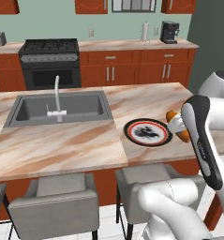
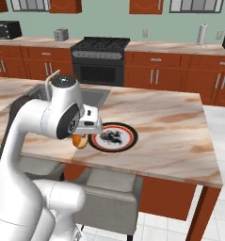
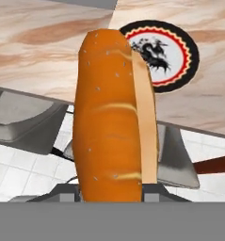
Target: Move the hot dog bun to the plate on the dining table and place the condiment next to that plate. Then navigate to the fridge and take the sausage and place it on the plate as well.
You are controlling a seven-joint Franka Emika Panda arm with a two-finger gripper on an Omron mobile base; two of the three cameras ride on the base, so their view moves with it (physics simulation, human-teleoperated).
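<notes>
- Left base view: the gripper [image 1: 177,125], right of centre, is clamped on the hot dog bun [image 1: 172,116], just right of the plate [image 1: 147,132] on the dining table [image 1: 62,145].
- Right base view: the bun shows orange under the hand, left of centre, held in the air just left of the plate.
- Hand view: the bun stands tall mid-frame; the plate sits upper right.

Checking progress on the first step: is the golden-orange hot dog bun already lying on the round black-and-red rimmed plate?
No: the golden-orange hot dog bun is held in the gripper, beside the round black-and-red rimmed plate, whose patterned centre is bare.
</notes>
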